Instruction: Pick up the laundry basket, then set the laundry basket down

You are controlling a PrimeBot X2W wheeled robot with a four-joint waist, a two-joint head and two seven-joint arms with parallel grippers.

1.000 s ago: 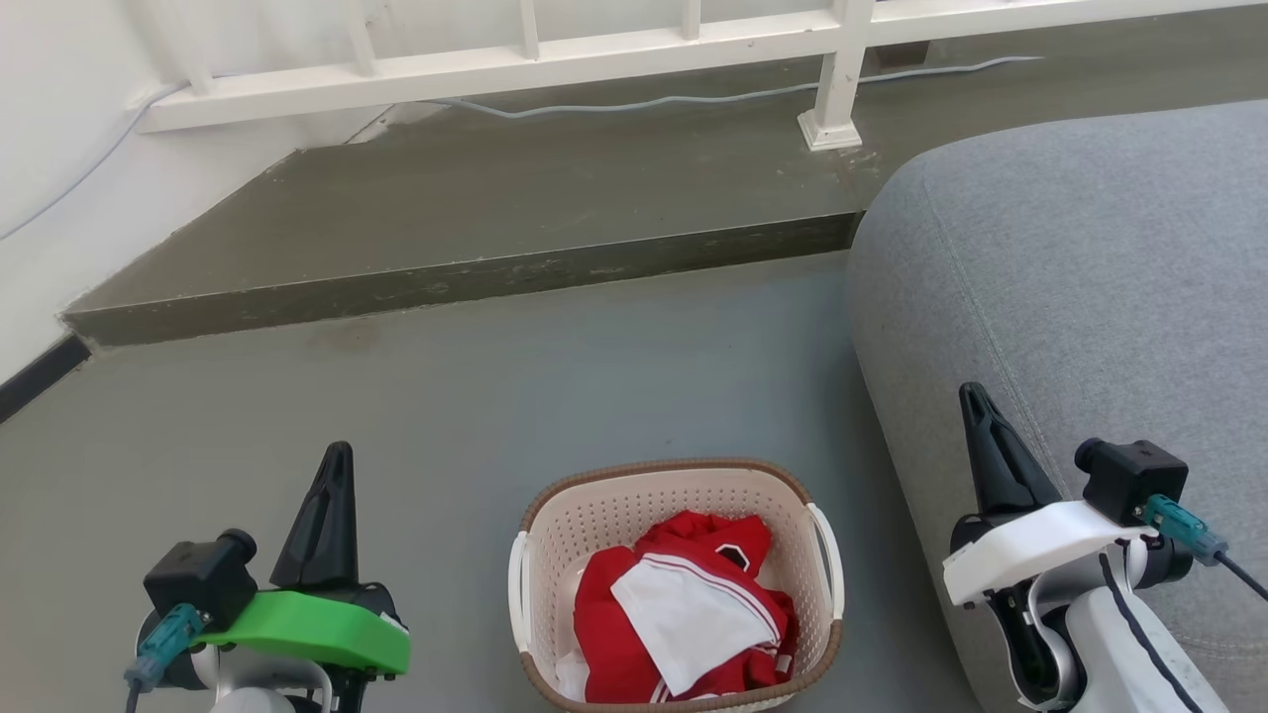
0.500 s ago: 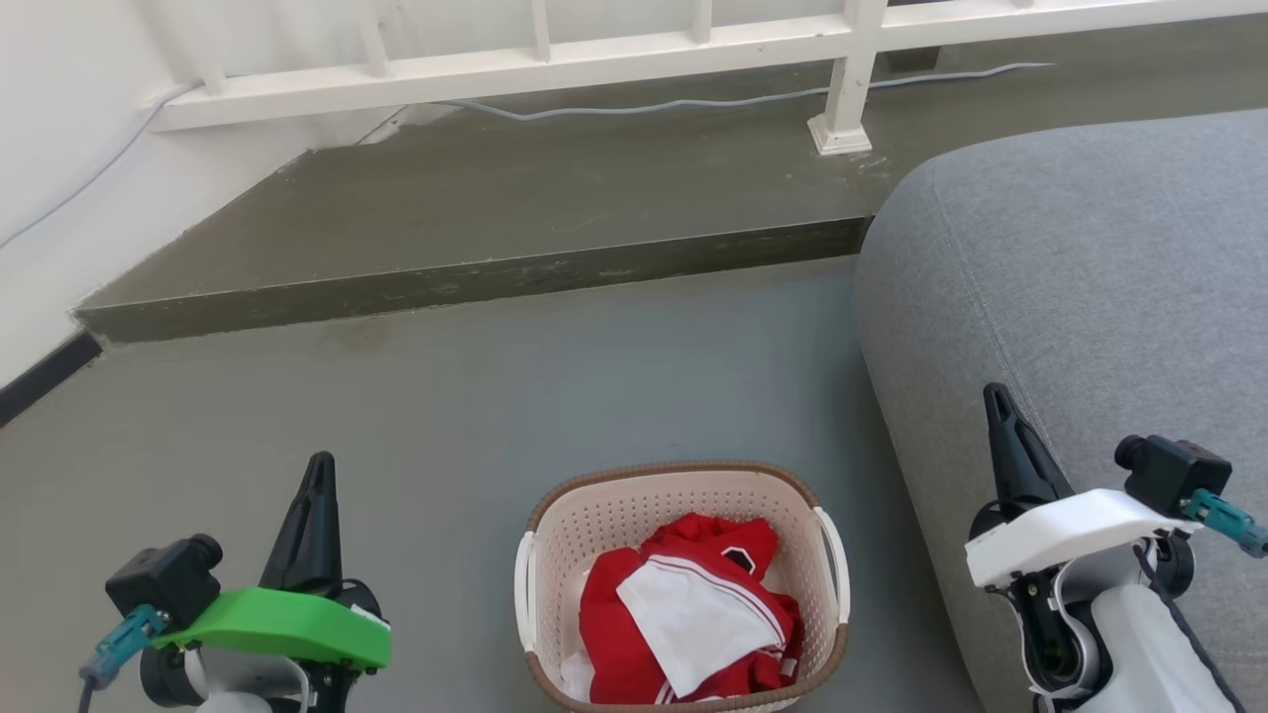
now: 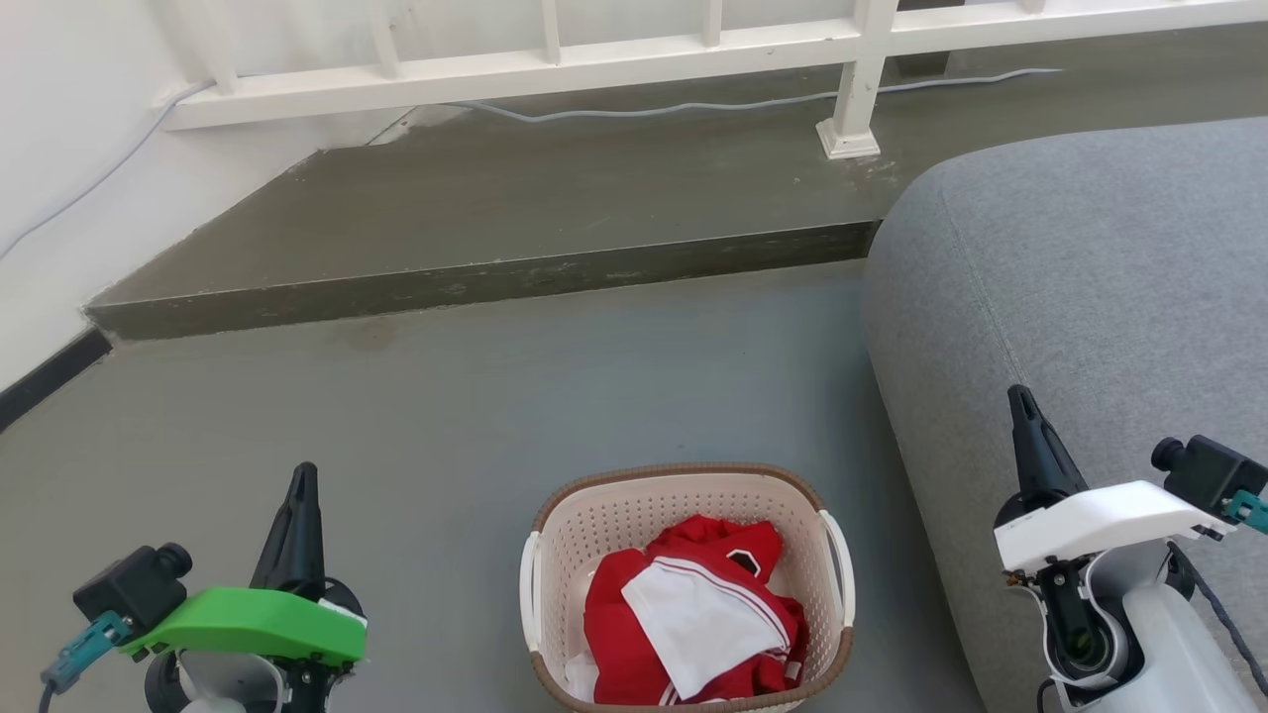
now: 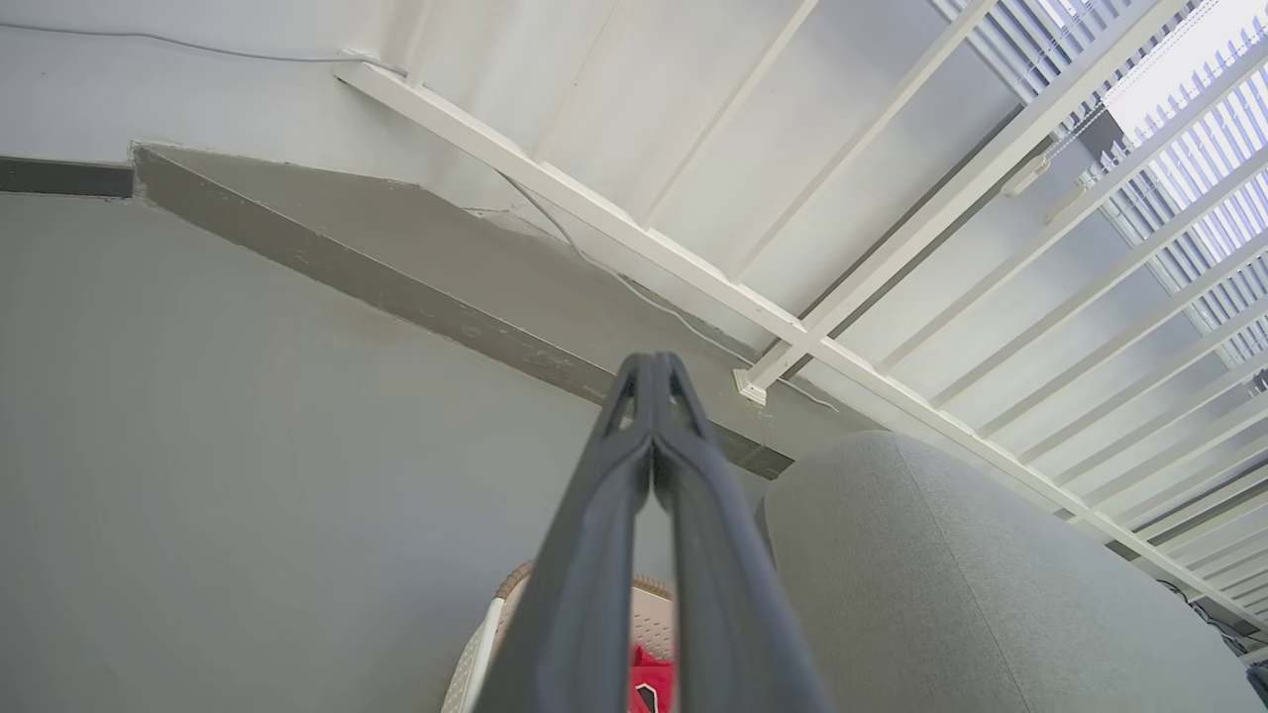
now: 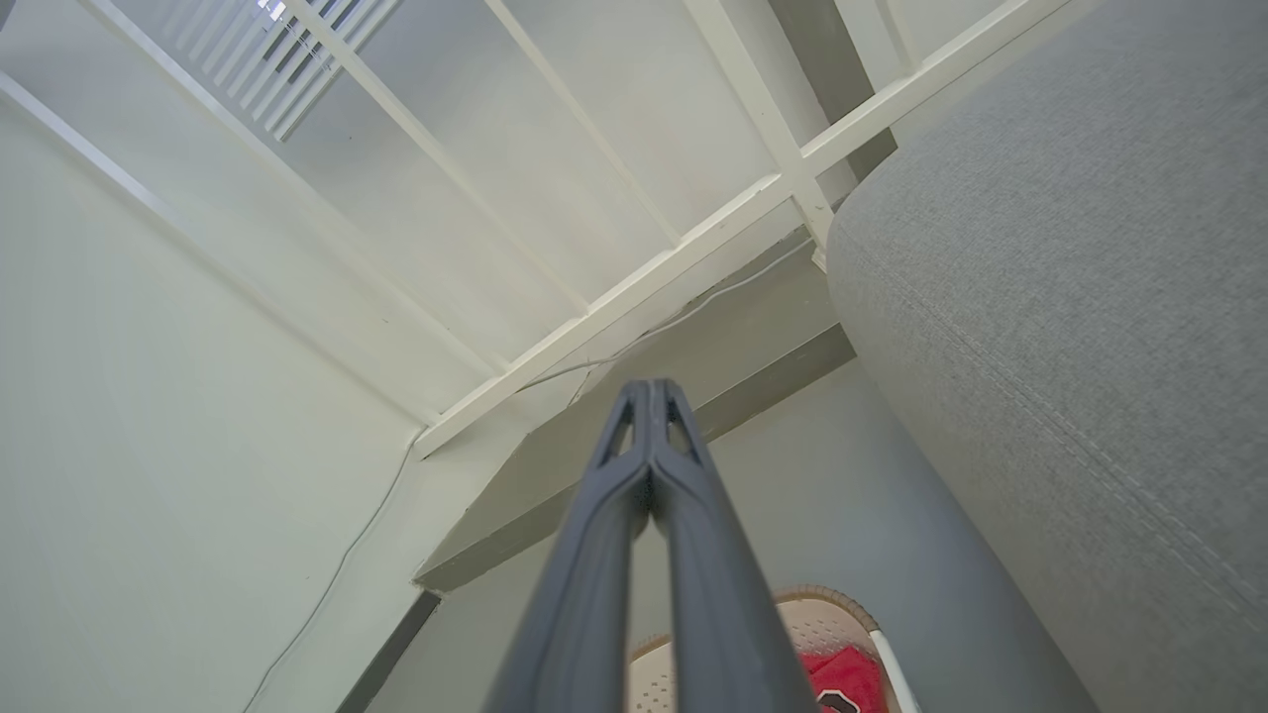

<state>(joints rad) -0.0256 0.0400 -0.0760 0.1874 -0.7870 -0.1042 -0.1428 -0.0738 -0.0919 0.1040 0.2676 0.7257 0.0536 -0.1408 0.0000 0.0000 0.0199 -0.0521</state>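
Note:
The laundry basket (image 3: pixel 565 540) stands on the grey floor at the bottom middle of the head view, cream with a brown rim and white side handles. Red and white clothes (image 3: pixel 693 614) lie inside it. My left gripper (image 3: pixel 302 473) is shut and empty, out to the basket's left. My right gripper (image 3: pixel 1017 398) is shut and empty too, out to the basket's right over the sofa's edge. Neither touches the basket. In the left wrist view the shut gripper (image 4: pixel 654 364) points past the basket (image 4: pixel 485 634). The right wrist view has the shut gripper (image 5: pixel 649 388) above the basket (image 5: pixel 842 614).
A grey sofa (image 3: pixel 1090 297) rises close to the basket's right. A raised concrete step (image 3: pixel 475 282) crosses the floor ahead, with a white railing (image 3: pixel 594 64) and a cable (image 3: pixel 693 104) behind it. A white wall (image 3: pixel 50 198) stands at the left.
Both grippers have moved outward and lower in the head view, away from the basket. The picture has shifted slightly, so the camera moved. The basket stays on the floor.

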